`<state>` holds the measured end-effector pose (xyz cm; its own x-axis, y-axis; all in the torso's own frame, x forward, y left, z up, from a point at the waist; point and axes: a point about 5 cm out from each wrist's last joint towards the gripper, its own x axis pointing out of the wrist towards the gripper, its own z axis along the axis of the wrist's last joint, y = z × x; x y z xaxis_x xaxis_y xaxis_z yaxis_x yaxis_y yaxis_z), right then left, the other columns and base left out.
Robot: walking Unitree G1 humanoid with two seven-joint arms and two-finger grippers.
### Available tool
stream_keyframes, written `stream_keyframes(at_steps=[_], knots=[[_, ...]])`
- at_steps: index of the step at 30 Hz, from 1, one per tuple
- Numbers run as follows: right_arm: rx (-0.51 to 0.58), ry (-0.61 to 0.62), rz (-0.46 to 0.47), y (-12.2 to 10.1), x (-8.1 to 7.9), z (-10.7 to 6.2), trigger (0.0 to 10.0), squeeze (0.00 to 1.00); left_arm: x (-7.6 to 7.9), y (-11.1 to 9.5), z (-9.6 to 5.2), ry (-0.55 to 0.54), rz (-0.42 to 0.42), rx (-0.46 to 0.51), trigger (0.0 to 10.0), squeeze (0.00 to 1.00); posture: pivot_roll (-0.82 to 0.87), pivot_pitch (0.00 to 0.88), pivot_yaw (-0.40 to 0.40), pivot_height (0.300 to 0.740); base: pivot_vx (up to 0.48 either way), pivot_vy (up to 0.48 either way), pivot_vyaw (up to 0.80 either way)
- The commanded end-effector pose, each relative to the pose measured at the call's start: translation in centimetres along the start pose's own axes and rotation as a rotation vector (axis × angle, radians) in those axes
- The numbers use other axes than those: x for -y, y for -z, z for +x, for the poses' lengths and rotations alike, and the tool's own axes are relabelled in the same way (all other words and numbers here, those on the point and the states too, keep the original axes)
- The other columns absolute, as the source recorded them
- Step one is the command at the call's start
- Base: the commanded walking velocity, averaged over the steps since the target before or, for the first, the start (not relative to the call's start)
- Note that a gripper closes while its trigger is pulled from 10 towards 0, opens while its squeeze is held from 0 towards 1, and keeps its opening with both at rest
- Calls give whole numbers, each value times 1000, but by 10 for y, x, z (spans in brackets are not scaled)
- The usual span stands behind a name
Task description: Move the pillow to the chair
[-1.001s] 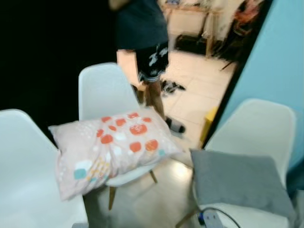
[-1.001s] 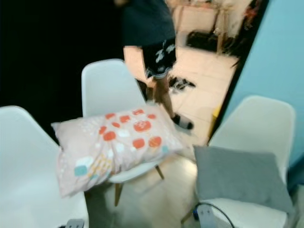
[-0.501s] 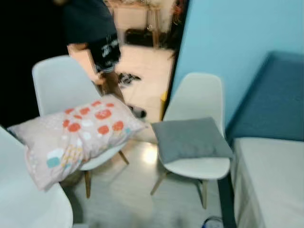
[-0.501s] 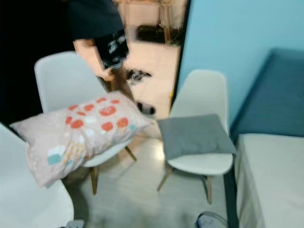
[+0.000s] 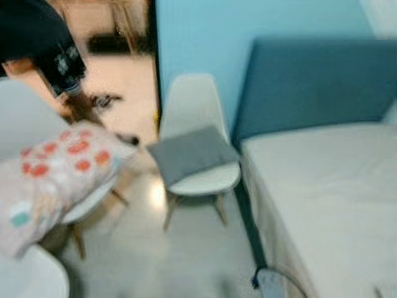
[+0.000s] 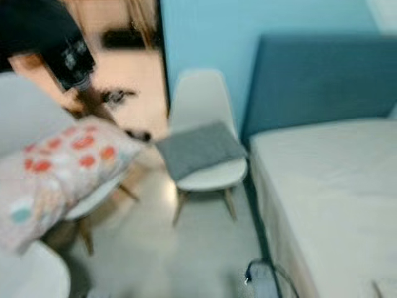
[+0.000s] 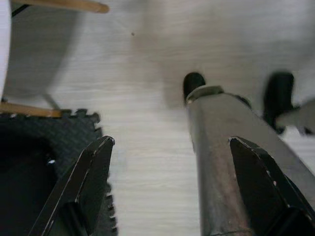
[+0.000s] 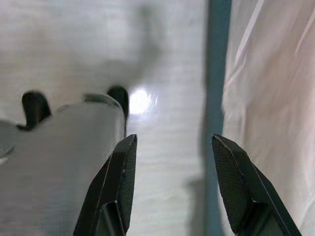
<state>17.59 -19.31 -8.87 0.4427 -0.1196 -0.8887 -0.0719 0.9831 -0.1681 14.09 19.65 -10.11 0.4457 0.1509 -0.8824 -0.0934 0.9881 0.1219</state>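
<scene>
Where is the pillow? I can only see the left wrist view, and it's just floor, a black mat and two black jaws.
Observer: The head views show the spotted pillow lying on a near chair on the robot's left.
Operator: Is there another chair?
Observer: Yes, a white chair stands further ahead by the blue wall, with a grey cushion on its seat.
Operator: What's on the other side?
Observer: A bed with a pale cover and a blue headboard is on the robot's right.
</scene>
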Motion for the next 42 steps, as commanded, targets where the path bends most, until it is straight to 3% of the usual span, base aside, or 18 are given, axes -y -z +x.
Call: stream_keyframes(at_steps=[1,12,24,30,42], knots=[[-9,16,12,2,8,0,10000,0,-1,7,-1,0,11,-22,10000,0,-64,66,28,740,-319,0,-738],[-4,39,43,5,29,-1,10000,0,-3,4,0,-1,12,-17,10000,0,-63,65,26,740,-317,0,-738],[-2,32,58,7,22,-1,10000,0,-2,4,0,-3,-10,-8,10000,0,-64,64,28,740,-294,0,-738],[12,38,78,4,20,-1,10000,0,-3,-3,0,11,-37,33,10000,0,-65,62,28,740,0,0,-739],[61,33,104,-7,25,-1,10000,0,-5,-3,0,33,-15,28,10000,0,-67,45,23,740,23,0,-617]])
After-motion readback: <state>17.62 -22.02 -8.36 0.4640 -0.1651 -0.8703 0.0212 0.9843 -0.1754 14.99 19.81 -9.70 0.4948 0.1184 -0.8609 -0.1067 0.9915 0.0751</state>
